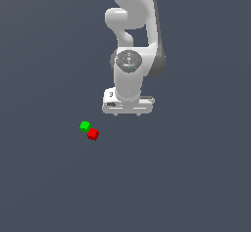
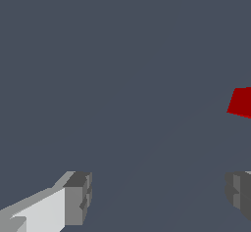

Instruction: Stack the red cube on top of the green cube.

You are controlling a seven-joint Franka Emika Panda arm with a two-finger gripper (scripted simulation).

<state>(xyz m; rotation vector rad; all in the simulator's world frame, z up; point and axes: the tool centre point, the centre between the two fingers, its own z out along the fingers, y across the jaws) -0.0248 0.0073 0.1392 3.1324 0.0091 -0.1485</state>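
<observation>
A: Red cube (image 1: 93, 134)?
B: On the grey tabletop (image 1: 44, 187), flat, nothing on it. It sits at the green cube's (image 1: 85, 126) lower corner in the exterior view, toward that view's right. They look touching or just beside; can't tell which.

A: Stacked?
B: No. Both are on the tabletop, side by side.

A: Gripper (image 1: 127, 114)?
B: White Panda arm (image 1: 132, 35) hangs straight down, hand pointing at the tabletop. It's toward the exterior view's right of both cubes and above them, not touching either.

A: Jaws?
B: Spread wide, nothing between them. In the wrist view one finger (image 2: 78, 197) is at one side and the other at the far edge, with bare tabletop in the gap.

A: Cubes in the wrist view?
B: Only the red cube (image 2: 242, 102), cut off at the frame edge, outside the gap between the jaws. Green one isn't in that view.
</observation>
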